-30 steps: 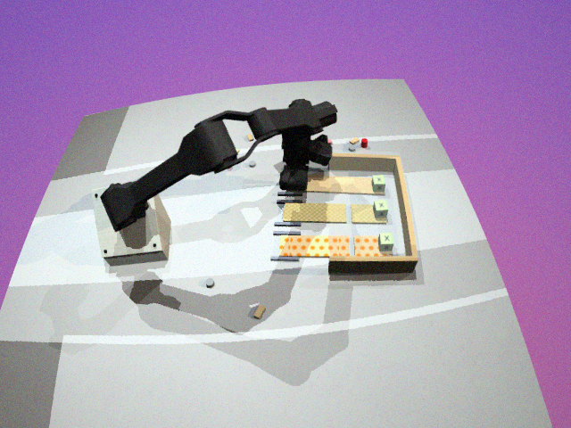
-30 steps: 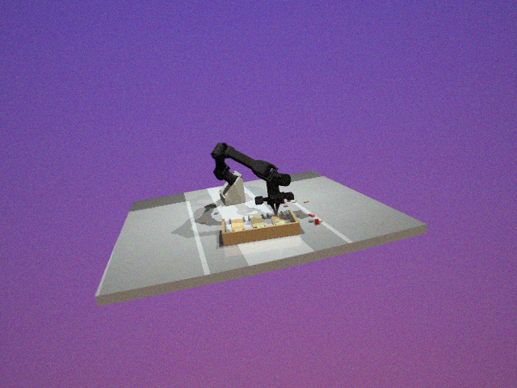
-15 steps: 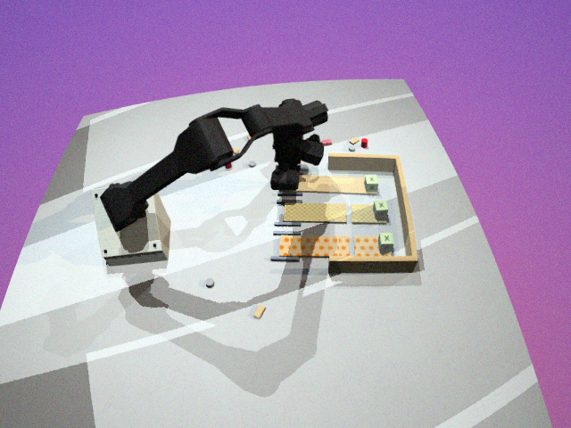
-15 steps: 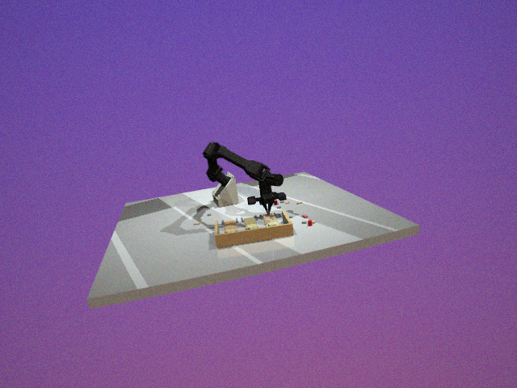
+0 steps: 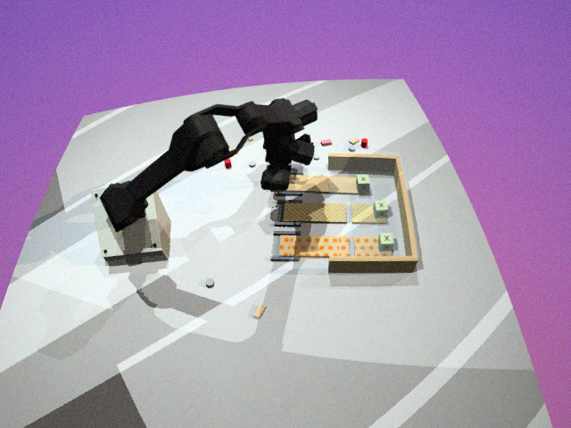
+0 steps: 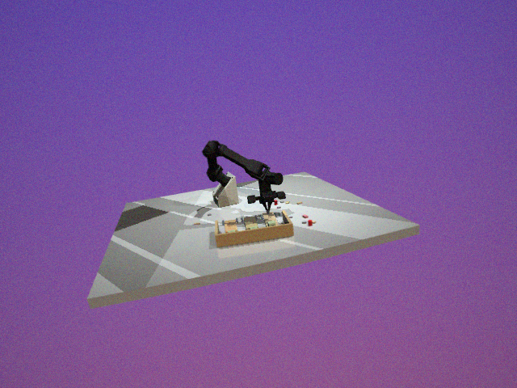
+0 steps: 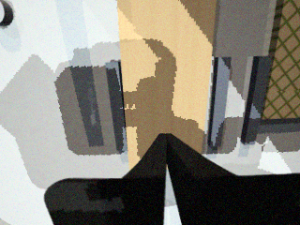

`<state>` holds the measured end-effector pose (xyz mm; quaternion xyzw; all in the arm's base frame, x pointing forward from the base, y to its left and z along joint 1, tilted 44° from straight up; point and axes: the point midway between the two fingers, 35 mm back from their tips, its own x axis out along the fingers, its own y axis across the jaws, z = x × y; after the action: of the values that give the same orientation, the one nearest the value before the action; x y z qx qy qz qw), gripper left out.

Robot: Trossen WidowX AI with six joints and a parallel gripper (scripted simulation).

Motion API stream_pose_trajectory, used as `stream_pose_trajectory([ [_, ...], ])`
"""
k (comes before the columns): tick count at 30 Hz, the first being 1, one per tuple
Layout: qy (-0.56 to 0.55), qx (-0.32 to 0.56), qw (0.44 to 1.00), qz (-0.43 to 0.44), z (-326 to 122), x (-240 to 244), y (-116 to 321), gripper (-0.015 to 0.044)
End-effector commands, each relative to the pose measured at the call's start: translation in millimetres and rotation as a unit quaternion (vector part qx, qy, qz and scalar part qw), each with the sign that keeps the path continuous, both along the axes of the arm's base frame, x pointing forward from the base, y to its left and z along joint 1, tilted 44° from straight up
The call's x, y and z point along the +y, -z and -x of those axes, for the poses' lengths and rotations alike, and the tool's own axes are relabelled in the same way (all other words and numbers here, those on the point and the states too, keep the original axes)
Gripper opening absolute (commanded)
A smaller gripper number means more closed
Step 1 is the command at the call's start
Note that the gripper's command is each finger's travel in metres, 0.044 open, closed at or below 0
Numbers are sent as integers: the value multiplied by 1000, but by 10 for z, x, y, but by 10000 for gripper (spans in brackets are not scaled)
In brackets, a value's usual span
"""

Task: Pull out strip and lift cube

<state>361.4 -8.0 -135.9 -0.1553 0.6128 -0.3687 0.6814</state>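
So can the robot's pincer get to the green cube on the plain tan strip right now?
Probably not directly. The cube sits deep inside the wooden wall, at the tan strip's far end. The shut pincer is at the strip's near end, so pulling the strip out looks like the way.

The gripper covers the plain tan strip's near end in the top view

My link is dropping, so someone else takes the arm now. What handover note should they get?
Gripper shut, empty, tips at the near end of the plain tan strip. That strip is the unbroken one; its labelled cube sits on the far end, inside the wooden tray. Lattice strip and dotted strip are split: leave them. Left: drag strip out, grasp and lift cube.
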Motion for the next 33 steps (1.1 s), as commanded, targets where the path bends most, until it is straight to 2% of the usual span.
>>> stream_pose_trajectory([
  [1, 6, 9, 1000, -3, 125, -8, 60, 0],
  [33, 6, 11, 1000, -4, 599, 106, 150, 0],
])
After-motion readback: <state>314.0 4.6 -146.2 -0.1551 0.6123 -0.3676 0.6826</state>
